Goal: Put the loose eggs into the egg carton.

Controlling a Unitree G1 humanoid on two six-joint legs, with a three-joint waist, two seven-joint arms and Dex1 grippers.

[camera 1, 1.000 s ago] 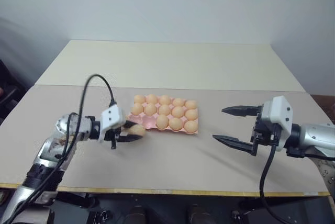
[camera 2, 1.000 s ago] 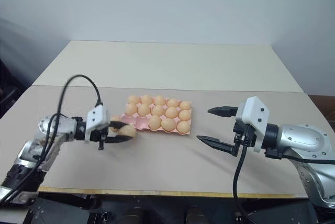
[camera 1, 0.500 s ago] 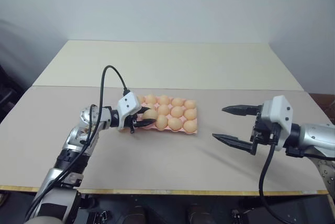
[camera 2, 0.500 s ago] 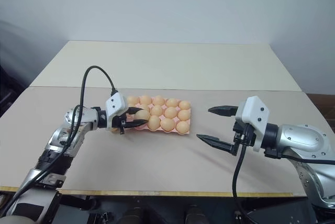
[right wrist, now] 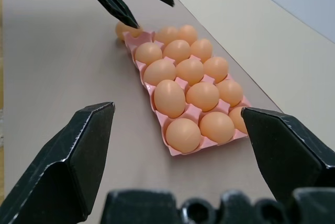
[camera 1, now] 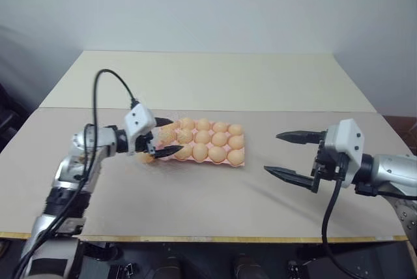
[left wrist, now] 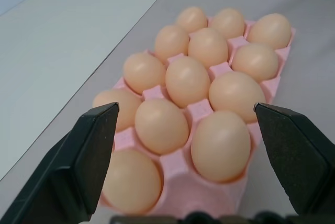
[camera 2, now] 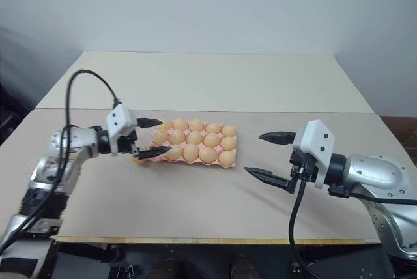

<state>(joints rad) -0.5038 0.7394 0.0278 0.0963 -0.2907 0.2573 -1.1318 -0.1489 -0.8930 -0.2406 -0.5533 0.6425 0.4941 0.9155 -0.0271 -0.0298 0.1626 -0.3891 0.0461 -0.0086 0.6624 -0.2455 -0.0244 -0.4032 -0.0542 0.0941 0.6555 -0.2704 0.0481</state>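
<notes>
The egg carton's [camera 1: 203, 146] left end is partly hidden behind the left pincer [camera 1: 161, 137], and one egg [right wrist: 127, 29] sits just off that end on the grey tabletop [camera 1: 195, 194]. A pale wall [camera 1: 208, 5] stands behind. Left pincer spread wide, holding nothing. Right pincer [camera 1: 287, 156], at centre right, likewise gapes empty.
</notes>
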